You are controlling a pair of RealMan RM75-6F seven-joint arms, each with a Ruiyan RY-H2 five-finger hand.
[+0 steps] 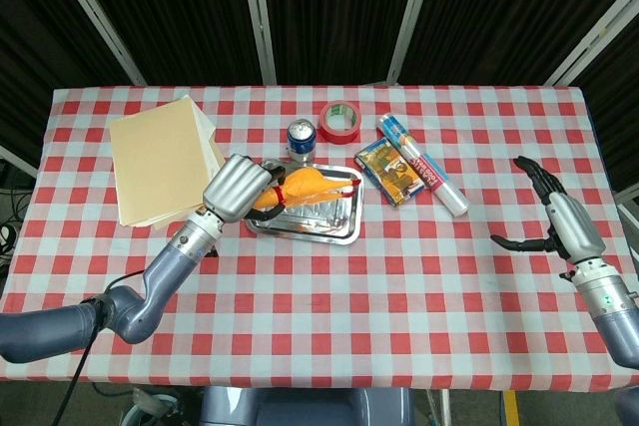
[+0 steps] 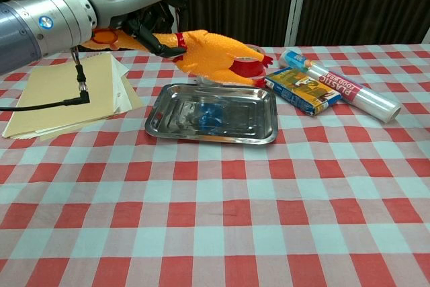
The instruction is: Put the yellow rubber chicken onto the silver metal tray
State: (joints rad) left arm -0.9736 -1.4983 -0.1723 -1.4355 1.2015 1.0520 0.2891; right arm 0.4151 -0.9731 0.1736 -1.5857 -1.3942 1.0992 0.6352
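**Chicken held above the tray on a checked table**

A red-and-white checked tablecloth covers the whole table, its near half bare in the chest view. Further in lies the silver rectangular metal tray, flat on the cloth. Just above it, not resting on it, hangs the yellow rubber chicken with red feet, tilted with its body over the tray's far edge and its neck gripped by the left hand, whose fingers are wrapped round it. In the head view the chicken sits over the tray's upper part.

To the left of the tray rests a stack of tan paper folders. To the right lie a blue-and-yellow flat box and, just beyond it, a clear plastic-wrapped food-wrap roll. Behind the tray, a blue drink can and a red tape roll stand near each other.

The right hand hovers well apart at the table's right edge, fingers spread, holding nothing.

Behind the table, dark slatted panels with pale metal posts close off the room.
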